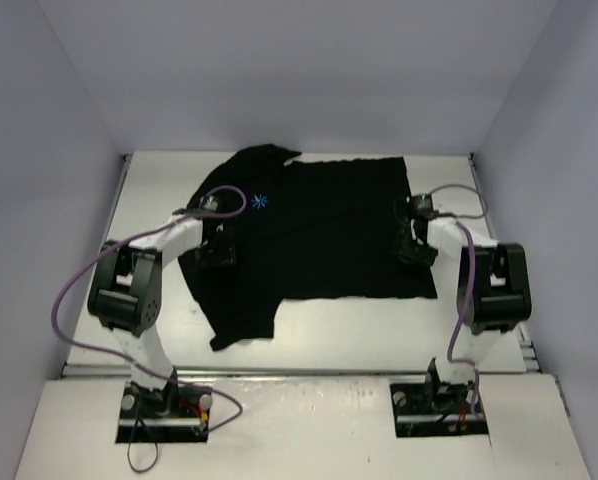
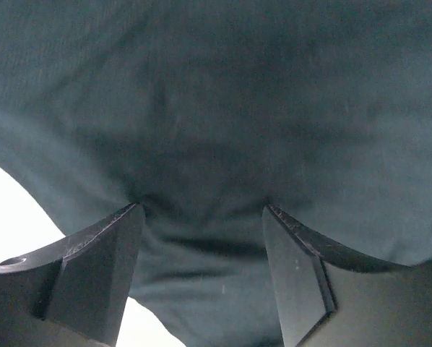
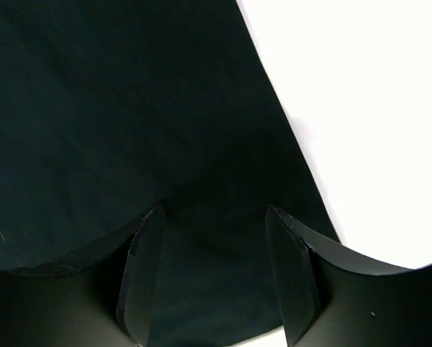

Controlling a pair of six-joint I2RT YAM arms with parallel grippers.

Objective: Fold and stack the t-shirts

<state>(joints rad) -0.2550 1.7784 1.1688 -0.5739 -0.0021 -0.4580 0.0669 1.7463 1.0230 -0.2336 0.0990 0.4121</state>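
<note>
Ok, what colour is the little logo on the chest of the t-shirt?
Light blue: the logo is a small star shape on the black t-shirt. It shows best in the top view.

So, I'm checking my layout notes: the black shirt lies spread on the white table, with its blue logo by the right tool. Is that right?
Not quite. The top view shows the logo by the left tool, not the right tool. The rest holds: the black shirt lies spread on the white table.
</note>
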